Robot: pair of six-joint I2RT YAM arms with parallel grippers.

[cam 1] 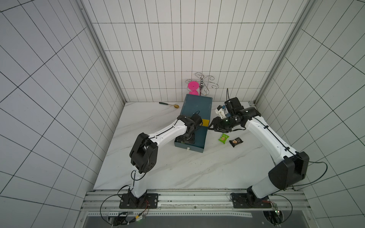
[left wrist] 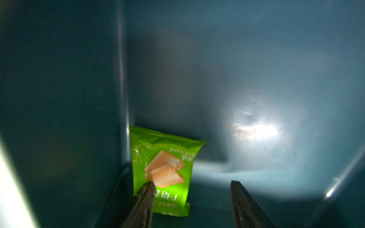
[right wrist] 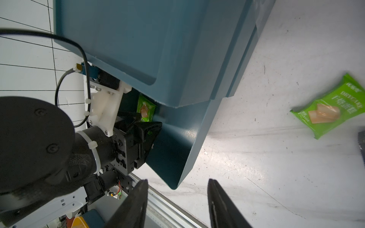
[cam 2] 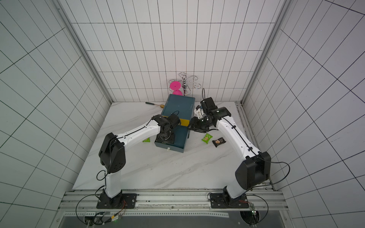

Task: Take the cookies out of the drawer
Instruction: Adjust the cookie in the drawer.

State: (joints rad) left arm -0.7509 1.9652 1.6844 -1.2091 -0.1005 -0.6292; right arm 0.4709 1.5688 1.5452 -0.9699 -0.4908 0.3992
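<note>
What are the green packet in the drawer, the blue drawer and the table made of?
The green packet looks like thin glossy plastic film: it shines and creases, with a crimped edge. The blue drawer seems painted metal or hard plastic, smooth with a soft sheen; I cannot tell which. The table looks like white marble with grey veins, maybe an imitation.

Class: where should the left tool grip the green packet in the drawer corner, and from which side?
Pinch the green packet at its free side edge, coming from the open middle of the drawer. Its other edge sits tight in the corner, probably leaving no room for a finger there. The left tool stands open.
</note>
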